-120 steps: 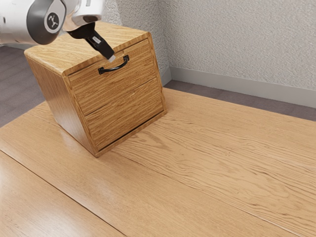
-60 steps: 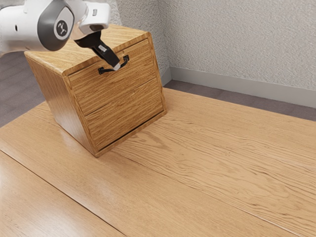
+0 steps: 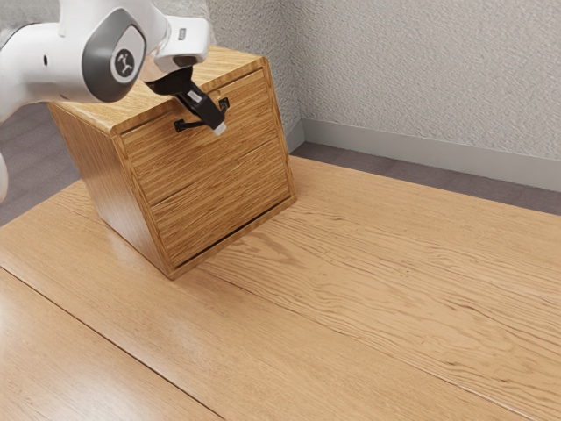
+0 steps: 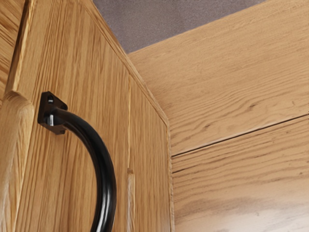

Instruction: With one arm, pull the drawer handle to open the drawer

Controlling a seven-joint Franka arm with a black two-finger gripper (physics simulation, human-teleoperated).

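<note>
A wooden cabinet with two stacked drawers stands at the back left of the table. The upper drawer sits flush with the cabinet front and carries a black curved handle. My black gripper comes down from the upper left and lies across the handle's right half, its pale tip just below the bar. In the wrist view the handle arcs close under my hand from its mount on the drawer front.
The wooden table stretches wide in front of the cabinet and toward the exterior view's right, with a seam running across the near left. A textured wall and grey floor lie behind.
My hand has come down and moved toward the exterior view's right, from over the cabinet's top edge to across the handle. The drawer has not moved.
</note>
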